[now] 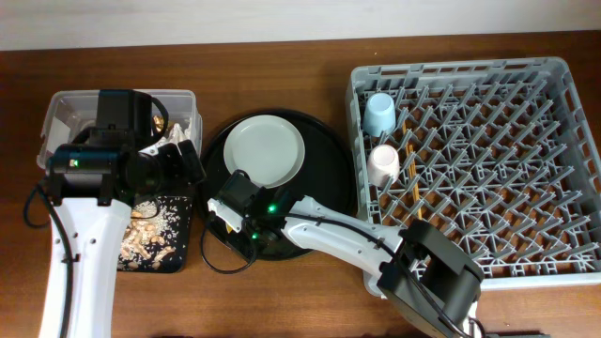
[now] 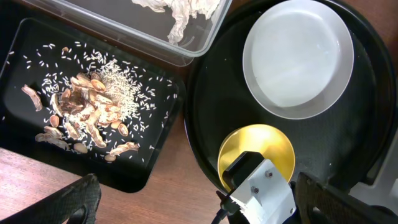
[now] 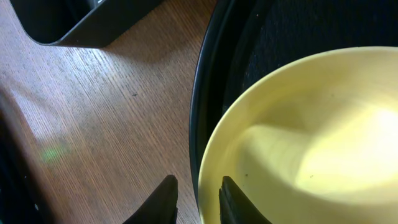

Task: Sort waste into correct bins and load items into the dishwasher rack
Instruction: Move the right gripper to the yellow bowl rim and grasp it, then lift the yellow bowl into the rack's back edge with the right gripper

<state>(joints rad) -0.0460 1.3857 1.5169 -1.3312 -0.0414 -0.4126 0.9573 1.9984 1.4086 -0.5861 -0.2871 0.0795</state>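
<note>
Waste looks fully sorted. Just to the back left of the round black tray [image 1: 329,192], the clear tub [image 1: 54,105] holds the crumpled tissue [image 2: 186,12] and what seems to be the brown-gold wrapper [image 1: 160,118]. Just beside that tray's left rim, the shallow black tray [image 2: 25,62] carries the food scraps [image 2: 87,115] with rice grains scattered round them.

The left gripper [image 2: 196,186] hangs above the gap between the shallow tray and the round tray, its claw spread wide and holding nothing.

On the round tray itself, two items wait. The grey plate [image 1: 266,150] lies at the far side and the yellow bowl [image 2: 255,149] at the near left edge. The right gripper [image 3: 196,196] is down at the bowl with its jaws narrowly parted across the rim, one finger outside and one over the inside. A dark sliver shows between the outer finger and the rim, so I judge it not yet pinched.

Right of the round tray, the dishwasher rack [image 1: 563,68] has the light-blue cup [image 1: 380,115] and the pink cup [image 1: 383,164] at its left side, and thin wooden chopsticks [image 1: 413,188] lie among the pegs beside them. By my reading, only the bowl and plate remain to load.
</note>
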